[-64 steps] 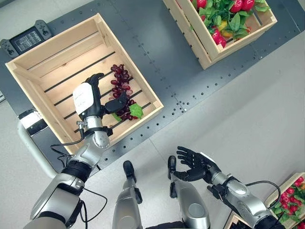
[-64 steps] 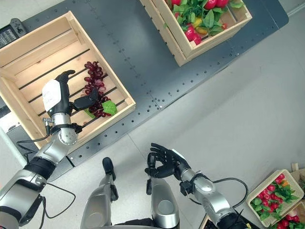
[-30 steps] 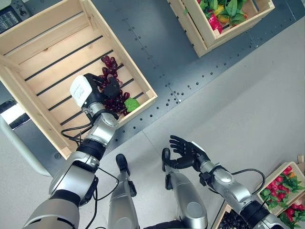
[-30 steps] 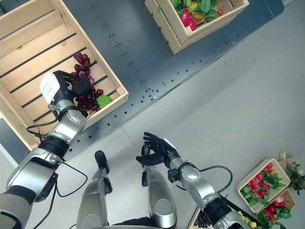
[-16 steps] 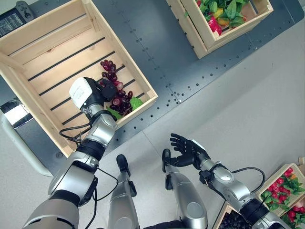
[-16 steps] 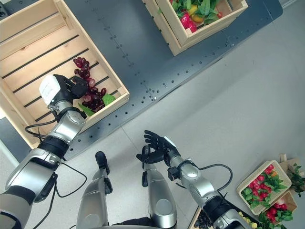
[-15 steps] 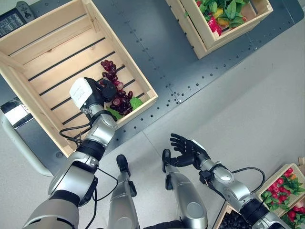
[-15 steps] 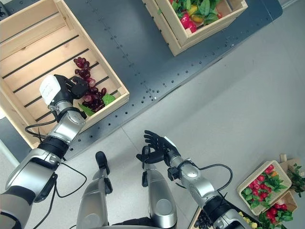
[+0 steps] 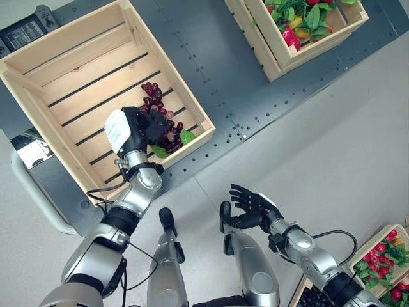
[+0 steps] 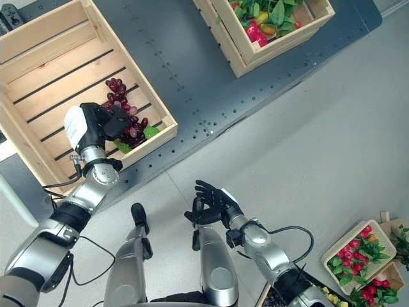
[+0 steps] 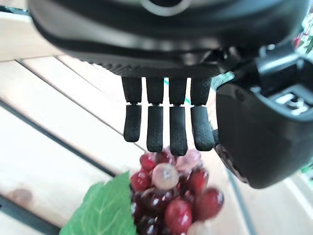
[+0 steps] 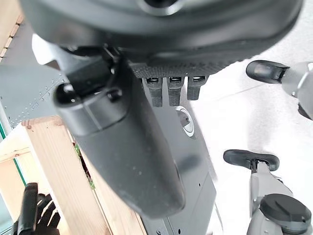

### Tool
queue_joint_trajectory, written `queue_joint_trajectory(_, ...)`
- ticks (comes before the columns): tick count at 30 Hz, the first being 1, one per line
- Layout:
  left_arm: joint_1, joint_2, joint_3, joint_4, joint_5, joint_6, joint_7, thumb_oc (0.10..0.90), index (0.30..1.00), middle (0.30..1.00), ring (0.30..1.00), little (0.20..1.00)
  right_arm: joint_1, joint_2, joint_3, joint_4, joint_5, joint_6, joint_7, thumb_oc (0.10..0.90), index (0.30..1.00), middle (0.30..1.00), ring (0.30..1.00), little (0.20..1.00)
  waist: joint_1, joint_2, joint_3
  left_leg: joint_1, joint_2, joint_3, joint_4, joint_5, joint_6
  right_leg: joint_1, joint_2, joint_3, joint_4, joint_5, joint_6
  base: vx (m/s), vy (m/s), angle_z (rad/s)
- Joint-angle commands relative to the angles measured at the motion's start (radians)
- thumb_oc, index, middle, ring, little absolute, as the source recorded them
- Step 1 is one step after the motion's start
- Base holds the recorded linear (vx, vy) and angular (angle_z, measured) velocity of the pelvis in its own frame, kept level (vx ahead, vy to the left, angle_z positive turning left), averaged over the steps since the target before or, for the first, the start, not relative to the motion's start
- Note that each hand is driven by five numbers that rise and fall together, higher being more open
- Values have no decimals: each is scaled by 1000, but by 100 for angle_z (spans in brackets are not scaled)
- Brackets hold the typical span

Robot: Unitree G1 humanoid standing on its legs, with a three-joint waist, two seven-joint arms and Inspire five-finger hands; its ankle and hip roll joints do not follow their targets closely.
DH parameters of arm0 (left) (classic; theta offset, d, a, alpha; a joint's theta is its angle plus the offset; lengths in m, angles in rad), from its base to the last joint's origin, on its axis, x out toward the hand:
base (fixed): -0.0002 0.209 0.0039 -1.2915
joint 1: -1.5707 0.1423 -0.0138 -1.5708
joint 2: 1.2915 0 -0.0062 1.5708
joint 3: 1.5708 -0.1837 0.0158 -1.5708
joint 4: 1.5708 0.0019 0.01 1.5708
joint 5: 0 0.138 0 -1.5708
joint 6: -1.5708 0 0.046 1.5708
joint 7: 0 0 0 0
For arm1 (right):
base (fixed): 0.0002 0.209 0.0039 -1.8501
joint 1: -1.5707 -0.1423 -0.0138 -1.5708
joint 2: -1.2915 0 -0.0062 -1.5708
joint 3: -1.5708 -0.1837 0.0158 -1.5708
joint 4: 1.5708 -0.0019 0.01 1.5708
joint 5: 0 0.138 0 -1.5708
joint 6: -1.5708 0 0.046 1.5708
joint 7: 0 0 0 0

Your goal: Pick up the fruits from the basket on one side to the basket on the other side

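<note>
Nearest me, low in the frame right of centre, my right hand (image 9: 250, 209) hangs over the pale floor with fingers loosely spread and lightly curled, holding nothing, palm turned toward my left.

Further out, left of centre, my left hand (image 9: 137, 128) reaches over the near wall of the large wooden crate (image 9: 38, 118), its white-covered back facing the head camera. In the left wrist view its fingers (image 11: 155, 128) hang straight down in a row just above the top of the bunch of red grapes (image 11: 172, 196), with the thumb standing off to one side. I read the hand as closed; I cannot tell whether the fingertips touch the berries.

The grapes lie on the crate's slatted floor in its near right corner, a green leaf (image 9: 187, 137) against the near wall.

I expect the bunch to be light and loose, the berries round, glossy and apt to slip or shift under a squeeze. Taking it near the top, where berries cluster at the stem, and closing fingers and thumb around the whole clump seems safer than pinching one berry.

Farthest away, at the upper right of the frame, a second wooden crate (image 9: 275, 61) holds mixed fruit and leaves (image 9: 307, 18).
</note>
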Motion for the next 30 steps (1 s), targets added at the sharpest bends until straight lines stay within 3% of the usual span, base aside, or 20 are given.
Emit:
queue_joint_trajectory(1,-36,14,65,-119,146,-158,122,400,300,300,300,300,51,-28,-65,-126,-3,-108,-7,800,900,900,900,900,10,36,-9,-13,-27,-54,99,-56,-32,27,10,-28,51,-37,-4,0,0,0)
queue_joint_trajectory(3,1,13,89,-167,192,-184,151,400,300,300,300,300,68,-27,-80,-133,-10,-114,1,800,900,900,900,900,16,41,-9,19,-30,-55,74,-53,-32,56,9,-31,36,-38,-2,1,12,5)
queue_joint_trajectory(12,51,35,105,-220,244,-144,119,400,300,300,300,300,93,-34,-104,-161,-5,-82,15,800,900,900,900,900,18,45,-42,58,-33,-54,39,-50,-29,88,7,-34,15,-38,0,12,3,7)
queue_joint_trajectory(13,51,41,104,-222,260,-132,106,530,495,495,495,495,95,-35,-105,-167,-5,-78,13,800,900,900,900,900,18,45,-42,59,-33,-53,39,-51,-28,88,8,-33,15,-38,0,0,0,0)
queue_joint_trajectory(14,49,50,104,-224,274,-124,96,731,796,796,796,796,97,-37,-107,-172,-4,-73,13,800,900,900,900,900,17,45,-42,60,-33,-51,39,-51,-28,88,8,-32,14,-38,0,0,0,0)
queue_joint_trajectory(15,49,68,102,-226,291,-112,88,800,900,900,900,900,101,-39,-111,-176,-5,-69,14,800,900,900,900,900,16,45,-43,61,-32,-49,40,-51,-27,88,8,-32,15,-37,1,0,0,0)
queue_joint_trajectory(17,48,83,100,-227,318,-97,72,800,900,900,900,900,104,-42,-112,-180,-4,-65,15,800,900,900,900,900,15,45,-43,62,-31,-47,41,-52,-28,87,8,-31,16,-37,2,0,0,0)
queue_joint_trajectory(18,43,125,89,-224,361,-58,44,800,900,900,900,900,109,-52,-116,-183,-2,-64,24,800,900,900,900,900,12,47,-40,61,-30,-43,45,-52,-28,88,8,-30,17,-36,3,6,30,-1)
queue_joint_trajectory(22,19,220,57,-199,441,-10,-20,800,900,900,900,900,122,-74,-132,-185,-2,-65,49,800,900,900,900,900,3,56,-36,60,-26,-35,53,-51,-28,86,5,-27,21,-36,5,6,46,-2)
queue_joint_trajectory(30,-77,413,-125,-132,635,28,-136,800,900,900,900,900,122,-135,-153,-195,7,-54,74,800,900,900,900,900,-23,83,-25,37,-21,-23,79,-50,-31,68,-9,-24,29,-28,8,2,52,-3)
